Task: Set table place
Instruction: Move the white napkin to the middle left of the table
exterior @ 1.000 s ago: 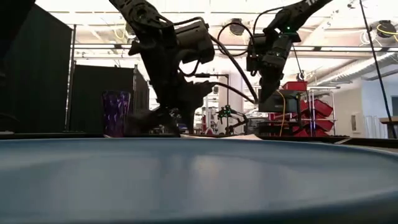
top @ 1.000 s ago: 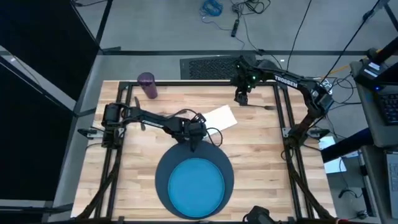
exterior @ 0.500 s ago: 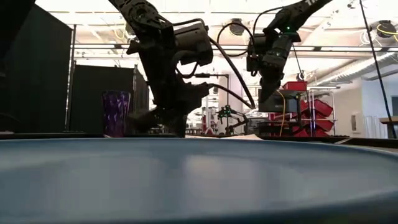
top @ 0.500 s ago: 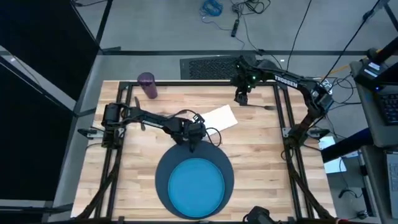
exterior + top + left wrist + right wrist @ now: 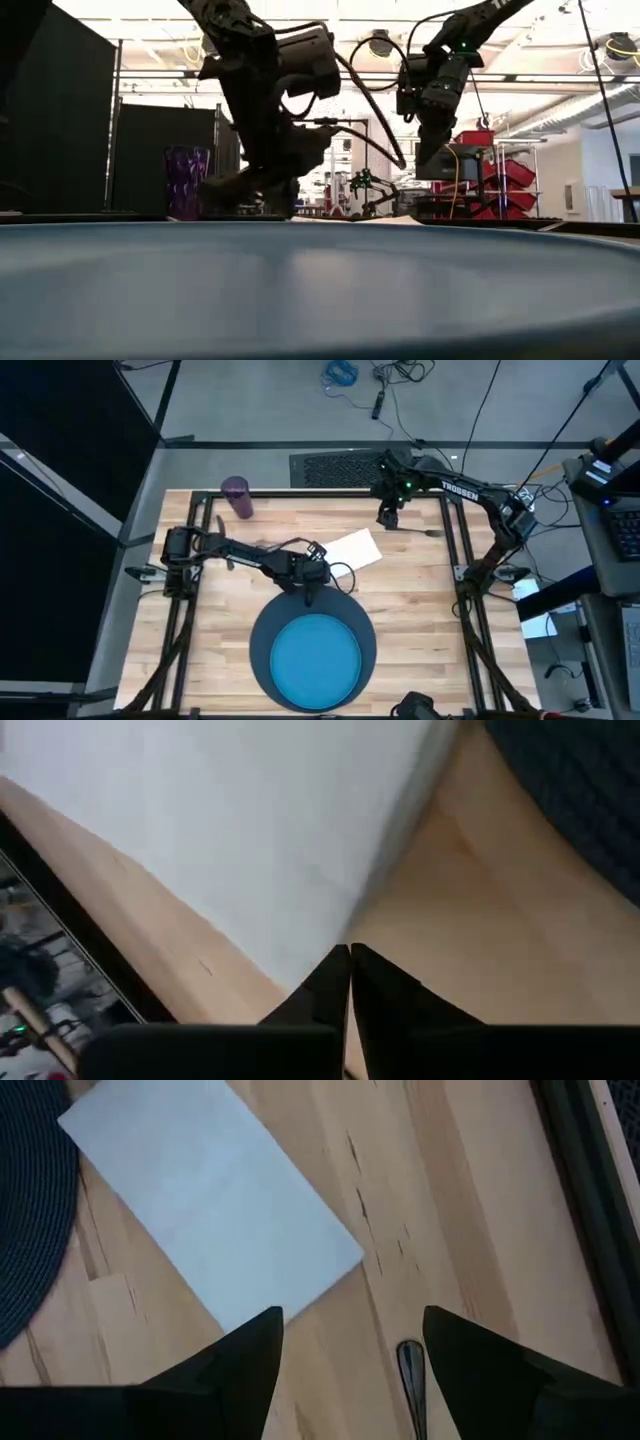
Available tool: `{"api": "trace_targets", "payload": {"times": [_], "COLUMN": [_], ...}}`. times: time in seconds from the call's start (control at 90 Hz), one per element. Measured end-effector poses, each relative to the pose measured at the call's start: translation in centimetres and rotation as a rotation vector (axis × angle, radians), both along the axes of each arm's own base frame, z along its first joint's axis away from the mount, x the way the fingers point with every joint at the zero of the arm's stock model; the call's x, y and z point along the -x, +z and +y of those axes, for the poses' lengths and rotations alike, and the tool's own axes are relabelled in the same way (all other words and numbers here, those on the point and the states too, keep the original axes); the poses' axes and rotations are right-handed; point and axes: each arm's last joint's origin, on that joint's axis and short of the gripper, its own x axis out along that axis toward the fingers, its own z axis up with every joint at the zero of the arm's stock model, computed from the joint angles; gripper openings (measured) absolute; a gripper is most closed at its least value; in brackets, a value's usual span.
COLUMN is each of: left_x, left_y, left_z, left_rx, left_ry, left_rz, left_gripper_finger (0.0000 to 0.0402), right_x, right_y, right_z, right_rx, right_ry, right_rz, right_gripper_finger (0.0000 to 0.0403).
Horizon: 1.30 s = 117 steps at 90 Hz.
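Worktop (image 5: 420, 610): pale wood. Mat (image 5: 262, 645) at near edge, carrying blue plate (image 5: 315, 657). Napkin (image 5: 352, 549) beside mat. Cup (image 5: 237, 496) at far left corner. Left pincer (image 5: 349, 975): tips together at napkin's edge. Right pincer (image 5: 350, 1350): apart, above utensil (image 5: 410, 1370).

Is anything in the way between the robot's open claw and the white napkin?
No. Past the open right gripper, only bare table lies before the white napkin. A utensil's metal tip sits below the gripper, off to the side.
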Motion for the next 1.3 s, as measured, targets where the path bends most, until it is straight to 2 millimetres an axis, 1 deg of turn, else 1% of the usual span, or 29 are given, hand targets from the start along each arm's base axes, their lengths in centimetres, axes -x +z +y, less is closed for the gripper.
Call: {"api": "trace_targets", "payload": {"times": [0.144, 0.211, 0.267, 0.311, 0.367, 0.4, 0.433, 0.467, 0.544, 0.622, 0.667, 0.711, 0.778, 0.811, 0.911, 0.989, 1.078, 1.167, 1.222, 1.3], "left_x": [-0.7, -1.4, -1.8, -2.3, -2.5, -2.6, -2.4, -1.8, 0.7, 4.0, 5.8, 7.4, 9.3, 10.0, 11.5, 12.3, 12.7, 12.9, 13.2, 14.1], "left_y": [0.3, 0.6, 1.0, 1.9, 3.9, 5.5, 7.6, 9.8, 15.0, 19.0, 20.8, 21.9, 22.8, 22.8, 22.0, 21.3, 21.1, 21.5, 21.8, 22.6], "left_z": [-0.2, -0.6, -1.4, -1.8, -2.5, -2.8, -2.9, -2.9, -2.1, -0.8, 0.2, 1.1, 2.2, 2.6, 3.1, 3.6, 4.0, 4.2, 4.3, 4.4], "left_rx": [-0.033, -0.042, -0.113, -0.19, -0.257, -0.265, -0.241, -0.168, 0.083, 0.31, 0.372, 0.4, 0.421, 0.441, 0.432, 0.413, 0.391, 0.395, 0.398, 0.398], "left_ry": [-0.032, -0.058, -0.041, -0.05, -0.094, -0.097, -0.083, -0.074, -0.025, 0.064, 0.129, 0.205, 0.34, 0.415, 0.52, 0.589, 0.634, 0.645, 0.644, 0.65], "left_rz": [-0.065, -0.126, -0.188, -0.214, -0.217, -0.259, -0.327, -0.385, -0.534, -0.675, -0.763, -0.832, -0.925, -0.94, -0.843, -0.76, -0.739, -0.777, -0.804, -0.844], "left_gripper_finger": [0.0, 0.0, 0.0, 0.0, 0.0, 0.0, 0.0, 0.0, 0.0, 0.0, 0.0, 0.0, 0.0, 0.0, 0.0, 0.0, 0.0, 0.0, 0.0, 0.0], "right_x": [0.0, 0.0, 0.0, 0.0, 0.1, 0.2, 0.2, 0.3, 0.3, 0.3, 0.3, 0.2, 0.2, 0.2, -0.1, -0.6, -1.0, -0.7, -0.1, 1.6], "right_y": [0.0, 0.0, 0.0, 0.0, 0.0, -0.1, -0.1, -0.1, -0.1, -0.1, -0.1, -0.1, -0.1, 0.0, 0.4, 1.3, 3.0, 5.2, 6.9, 9.1], "right_z": [0.0, 0.0, 0.0, 0.0, 0.1, 0.2, 0.2, 0.3, 0.3, 0.3, 0.3, 0.2, 0.2, 0.3, 1.0, 2.2, 3.9, 6.0, 7.5, 9.7], "right_rx": [0.003, 0.006, 0.006, 0.005, 0.0, -0.004, -0.006, -0.011, -0.015, -0.012, -0.006, -0.001, -0.003, -0.006, -0.052, -0.074, -0.037, 0.014, 0.043, 0.069], "right_ry": [0.009, 0.014, 0.018, 0.02, 0.026, 0.028, 0.032, 0.035, 0.042, 0.043, 0.047, 0.051, 0.052, 0.056, 0.106, 0.189, 0.269, 0.316, 0.34, 0.359], "right_rz": [0.0, 0.001, 0.002, 0.005, 0.013, 0.019, 0.025, 0.032, 0.039, 0.037, 0.031, 0.025, 0.024, 0.019, -0.051, -0.129, -0.205, -0.261, -0.302, -0.348], "right_gripper_finger": [0.0228, 0.0228, 0.0228, 0.0228, 0.0228, 0.0228, 0.0228, 0.0228, 0.0228, 0.0228, 0.0228, 0.0228, 0.0228, 0.0228, 0.0228, 0.0228, 0.0228, 0.0228, 0.0228, 0.0228]}}
